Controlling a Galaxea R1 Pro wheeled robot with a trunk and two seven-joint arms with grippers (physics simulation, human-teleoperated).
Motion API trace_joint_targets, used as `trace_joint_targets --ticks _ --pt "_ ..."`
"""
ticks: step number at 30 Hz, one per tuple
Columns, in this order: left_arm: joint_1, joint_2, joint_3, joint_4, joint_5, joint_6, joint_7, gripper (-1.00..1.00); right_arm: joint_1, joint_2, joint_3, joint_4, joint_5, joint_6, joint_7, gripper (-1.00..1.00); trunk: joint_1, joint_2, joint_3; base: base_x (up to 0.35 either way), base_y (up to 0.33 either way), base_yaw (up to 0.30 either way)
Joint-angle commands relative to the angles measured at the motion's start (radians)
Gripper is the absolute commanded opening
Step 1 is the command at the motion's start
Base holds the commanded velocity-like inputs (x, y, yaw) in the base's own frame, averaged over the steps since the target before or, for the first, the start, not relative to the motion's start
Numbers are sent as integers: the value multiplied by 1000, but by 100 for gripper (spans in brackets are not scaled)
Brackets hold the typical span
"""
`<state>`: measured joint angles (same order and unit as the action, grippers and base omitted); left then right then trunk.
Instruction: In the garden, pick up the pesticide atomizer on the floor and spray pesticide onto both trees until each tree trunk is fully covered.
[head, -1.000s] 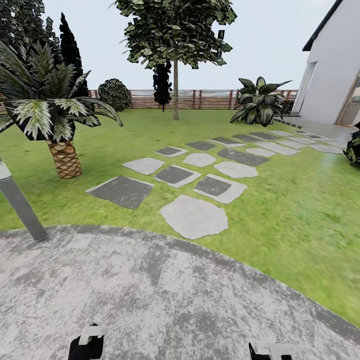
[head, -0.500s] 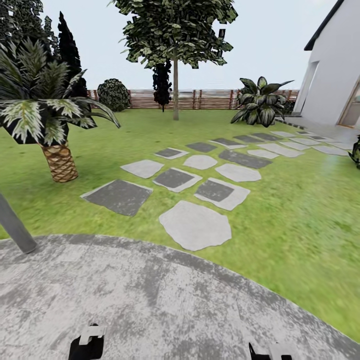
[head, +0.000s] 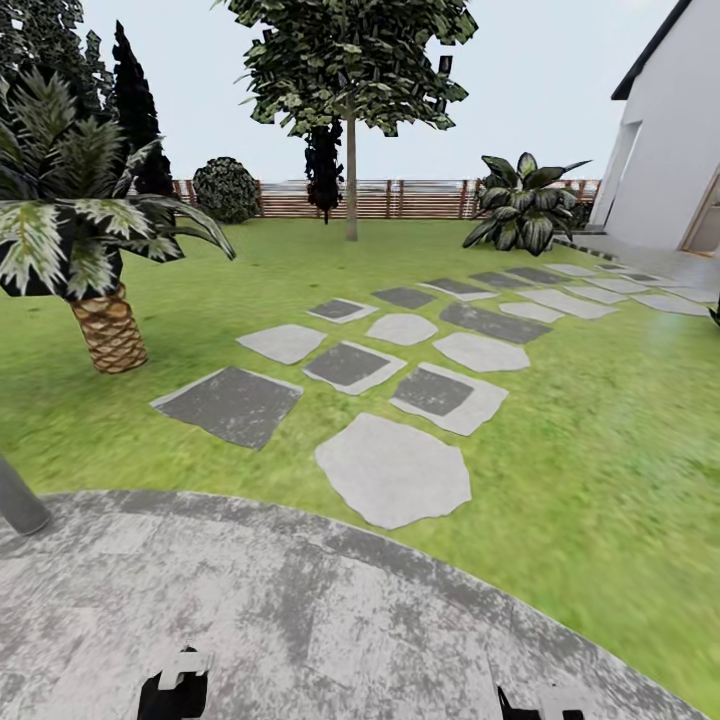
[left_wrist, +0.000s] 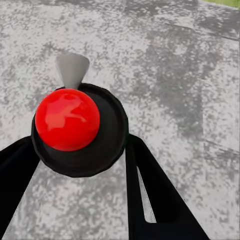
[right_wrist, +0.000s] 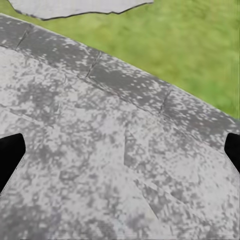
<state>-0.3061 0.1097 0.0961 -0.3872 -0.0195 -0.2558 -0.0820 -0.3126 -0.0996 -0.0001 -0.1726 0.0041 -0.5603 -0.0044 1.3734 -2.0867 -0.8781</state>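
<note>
— Head camera first: what do you see?

— Grey mottled floor (head: 300, 620) fills the lower part of the frame, and its curved edge meets the lawn (head: 600, 420). Stepping stones (head: 395, 470) run from the centre up toward the house (head: 670, 150) at the right edge. A tree (head: 350, 60) stands at upper centre, well beyond the stones. Its slim pale trunk (head: 351, 185) is upright in front of the slatted fence (head: 410, 198). A short palm (head: 108, 325) sits at the left, and a grey pole (head: 18, 503) leans in at the lower left edge. My left gripper (head: 175, 685) pokes up at the bottom left and my right gripper (head: 545, 705) at the bottom right. From this view I cannot tell how either one is set.

— And the left wrist?

— The atomizer (left_wrist: 80, 130) is clamped there in my left gripper (left_wrist: 80, 145). It has a round black body with a shiny red knob on top and a grey nozzle. One black finger (left_wrist: 150, 195) presses each side of it, with mottled floor (left_wrist: 190, 75) behind.

— Right wrist?

— My right gripper (right_wrist: 121, 152) is spread wide with nothing in it, and its fingertips (right_wrist: 10, 155) sit at the two side edges of the frame. Floor (right_wrist: 100, 165) lies under it, with the lawn (right_wrist: 190, 45) and one stepping stone (right_wrist: 75, 7) along the top.
</note>
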Motion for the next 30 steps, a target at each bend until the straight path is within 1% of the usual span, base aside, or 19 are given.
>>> trace_joint_targets --ticks 1,30 --pt "-1 -1 8 1 -2 -3 -9 -100 0 0 0 1 0 -3 0 100 0 0 -1 338 0 0" --pt "-1 -1 8 1 -2 -3 -9 -100 -1 -2 0 1 0 -4 0 100 0 0 -1 338 0 0"
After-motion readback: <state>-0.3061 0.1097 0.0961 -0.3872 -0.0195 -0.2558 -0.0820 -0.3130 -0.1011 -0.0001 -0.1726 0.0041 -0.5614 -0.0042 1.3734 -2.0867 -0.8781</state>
